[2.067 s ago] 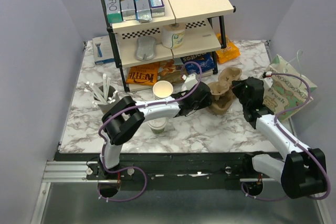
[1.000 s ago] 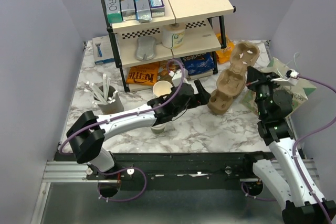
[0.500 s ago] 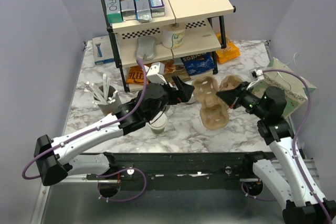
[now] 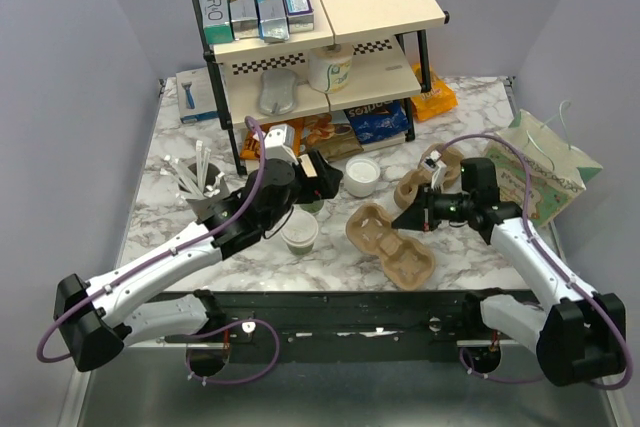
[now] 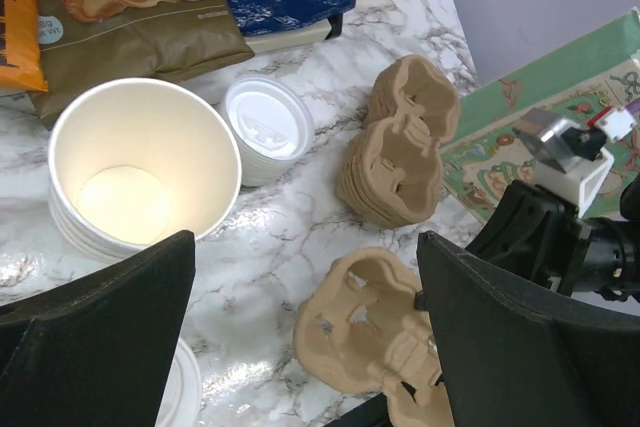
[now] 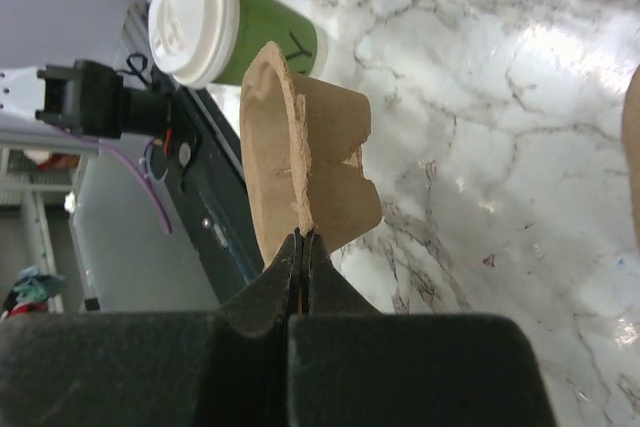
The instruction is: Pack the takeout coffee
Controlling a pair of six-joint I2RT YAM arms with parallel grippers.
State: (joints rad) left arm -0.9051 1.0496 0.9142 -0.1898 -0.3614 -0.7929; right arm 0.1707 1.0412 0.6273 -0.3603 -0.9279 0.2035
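Right wrist view: my right gripper [image 6: 302, 238] pinches the rim of the cardboard cup carrier [image 6: 322, 182]. My left gripper [image 5: 305, 247] hangs spread near the takeout coffee [image 4: 299, 233].

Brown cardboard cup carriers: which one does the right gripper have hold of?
The single brown cardboard carrier nearest the arm bases; the right gripper pinches its rim. The others sit nested in a stack behind it.

green cup [image 6: 275, 42] with white lid [image 6: 190, 19], brown carrier [image 4: 388, 243], grey-veined marble table [image 4: 150, 175]
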